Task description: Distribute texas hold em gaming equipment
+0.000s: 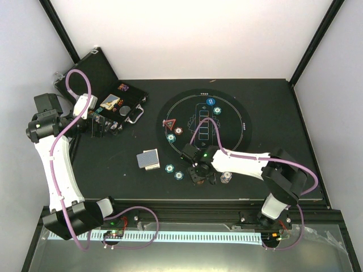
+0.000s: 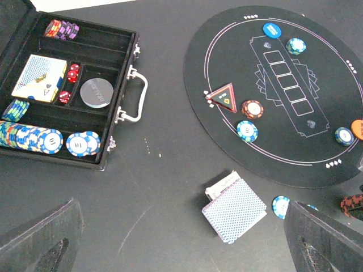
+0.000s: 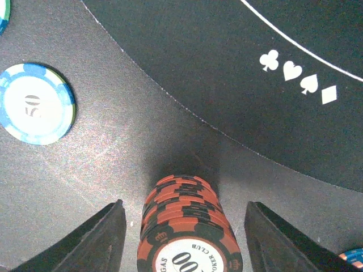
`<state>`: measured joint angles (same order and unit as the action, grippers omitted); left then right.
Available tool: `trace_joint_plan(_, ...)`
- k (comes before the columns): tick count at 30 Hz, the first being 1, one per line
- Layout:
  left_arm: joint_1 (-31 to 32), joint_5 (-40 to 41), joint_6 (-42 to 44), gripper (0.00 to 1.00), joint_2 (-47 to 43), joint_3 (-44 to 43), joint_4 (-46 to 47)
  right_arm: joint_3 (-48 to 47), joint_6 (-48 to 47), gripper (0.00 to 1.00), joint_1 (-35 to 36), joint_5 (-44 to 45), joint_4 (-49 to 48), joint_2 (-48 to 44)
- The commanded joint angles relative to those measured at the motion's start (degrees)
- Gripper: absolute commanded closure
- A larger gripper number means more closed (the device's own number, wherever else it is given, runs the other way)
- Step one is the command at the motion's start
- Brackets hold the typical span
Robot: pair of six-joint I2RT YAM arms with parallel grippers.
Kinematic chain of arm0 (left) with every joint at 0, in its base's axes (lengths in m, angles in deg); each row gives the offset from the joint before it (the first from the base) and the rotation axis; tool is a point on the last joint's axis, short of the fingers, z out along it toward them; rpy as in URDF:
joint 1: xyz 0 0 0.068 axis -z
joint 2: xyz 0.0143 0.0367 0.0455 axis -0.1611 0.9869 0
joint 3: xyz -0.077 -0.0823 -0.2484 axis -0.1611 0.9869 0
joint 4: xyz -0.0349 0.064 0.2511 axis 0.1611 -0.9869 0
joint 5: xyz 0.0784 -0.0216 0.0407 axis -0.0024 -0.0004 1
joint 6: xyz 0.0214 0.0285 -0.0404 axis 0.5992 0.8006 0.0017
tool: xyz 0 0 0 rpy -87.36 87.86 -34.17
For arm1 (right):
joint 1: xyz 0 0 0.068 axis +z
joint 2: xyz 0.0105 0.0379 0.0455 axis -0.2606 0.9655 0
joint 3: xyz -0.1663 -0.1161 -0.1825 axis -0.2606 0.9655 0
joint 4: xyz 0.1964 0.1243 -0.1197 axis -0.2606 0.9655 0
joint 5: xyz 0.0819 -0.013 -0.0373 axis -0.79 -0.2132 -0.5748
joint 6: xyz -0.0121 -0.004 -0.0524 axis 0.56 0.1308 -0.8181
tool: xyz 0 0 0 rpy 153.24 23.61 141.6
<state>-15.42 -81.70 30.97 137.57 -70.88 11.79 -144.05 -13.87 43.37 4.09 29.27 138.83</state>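
We tag a red-black chip stack (image 3: pixel 187 224) on the worktop (image 3: pixel 113 170) beside the mat (image 3: pixel 227 68), between the right gripper (image 3: pixel 184 211) jaws, which stand spread with gaps on both sides; the top view hides it. Left gripper (image 2: pixel 181 203) jaws are wide apart.

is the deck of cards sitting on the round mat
No, the deck of cards lies on the table, off the round mat.

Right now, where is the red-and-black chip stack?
Right wrist view, bottom centre: the red-and-black chip stack stands on the bare table between the right gripper's spread fingers, untouched, just off the round mat's edge, a blue chip to its left.
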Motion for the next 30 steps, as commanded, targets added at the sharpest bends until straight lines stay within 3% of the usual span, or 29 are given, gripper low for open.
trace_joint_plan(1,-0.34,-1.28,-0.21,0.01,-0.97,-1.88,0.01,0.79,0.69,0.42,0.23,-0.2,-1.38,-1.72)
trace_joint_plan(16,-0.32,-0.97,0.16,0.01,-1.04,-1.93,0.1,0.48,0.61,0.61,0.16,0.89,-0.38,-2.09)
trace_joint_plan(30,-0.38,-1.59,0.07,0.01,-0.88,-2.52,-0.23,-8.52,-2.51,0.63,-0.35,4.77,7.02,-3.93)
